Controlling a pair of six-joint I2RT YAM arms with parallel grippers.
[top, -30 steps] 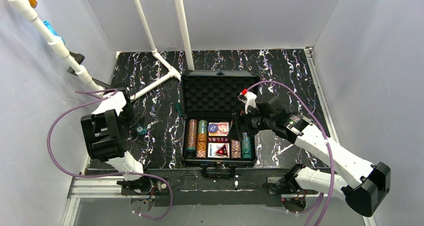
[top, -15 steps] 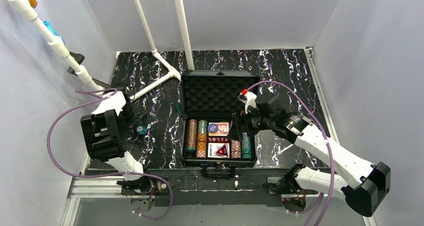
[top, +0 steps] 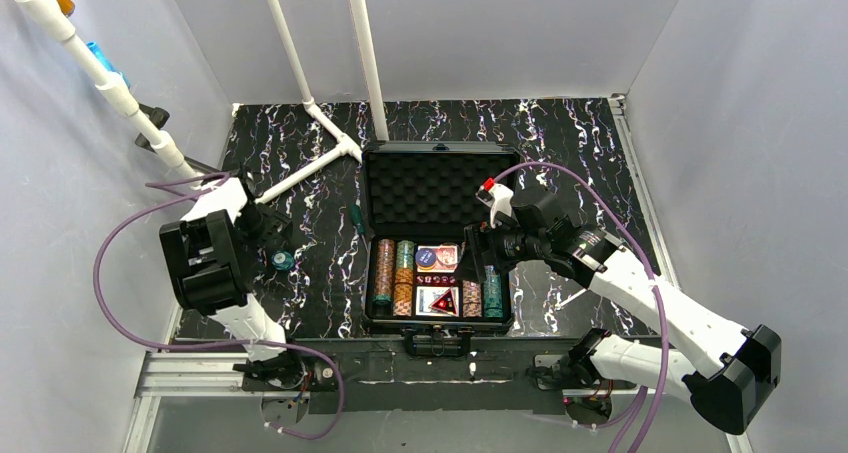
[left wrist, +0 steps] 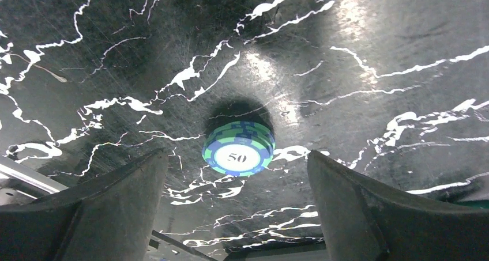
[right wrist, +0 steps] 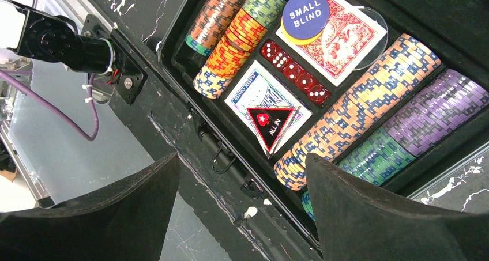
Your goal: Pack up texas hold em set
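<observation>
The black case point(top: 438, 325) lies open mid-table with its foam lid point(top: 430, 188) tipped back. Inside are rows of striped chips point(right wrist: 357, 94), two card decks point(right wrist: 343, 39), red dice point(right wrist: 294, 72) and a red triangle piece point(right wrist: 270, 124). A small stack of green-and-blue chips point(top: 283, 260) marked 50 point(left wrist: 238, 148) lies on the table left of the case. My left gripper point(top: 268, 229) point(left wrist: 236, 155) hovers over that stack, open and holding nothing. My right gripper point(top: 478, 259) point(right wrist: 242, 157) hangs open and empty over the case's front right part.
A green-handled tool point(top: 353, 216) lies beside the case's left wall. White pipes point(top: 300, 168) run across the back left of the table. A thin white stick point(top: 572, 298) lies right of the case. Grey walls enclose the black marbled table point(top: 580, 143).
My left jaws have spread wider and the left arm has shifted slightly back. The chip stack stays in the same spot. The right arm has not moved.
</observation>
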